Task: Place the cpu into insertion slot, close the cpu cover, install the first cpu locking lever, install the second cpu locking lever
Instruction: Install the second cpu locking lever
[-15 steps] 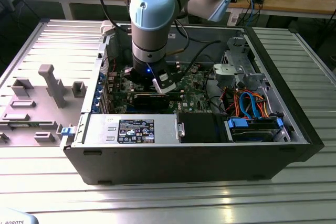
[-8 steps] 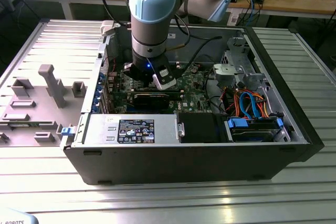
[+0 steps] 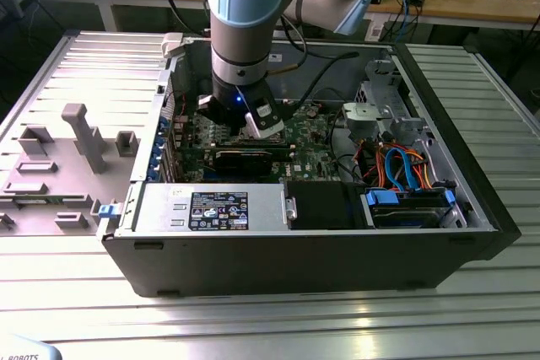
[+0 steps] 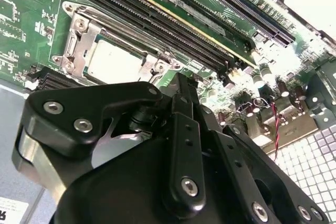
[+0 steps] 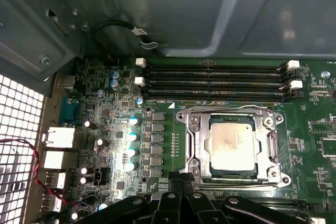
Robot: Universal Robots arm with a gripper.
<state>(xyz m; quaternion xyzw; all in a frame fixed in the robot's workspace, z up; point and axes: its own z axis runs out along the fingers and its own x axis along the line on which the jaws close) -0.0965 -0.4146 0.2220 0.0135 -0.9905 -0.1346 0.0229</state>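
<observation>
Open computer case on a ribbed metal table, with the robot arm reaching down into it over the green board. Gripper held low above the board, near the middle of the case in the exterior view; its jaws are closed on nothing, and its black linkage shows in both wrist views. Chip, dull silver, lies flat in the socket, level with the board and not held by anything. Cover frame lies down around the chip, its window showing the metal top. Four long black memory slots run just beside the socket. Row of silver-topped capacitors stands near the socket on the other side. Red and black wire pair crosses the perforated case wall.
</observation>
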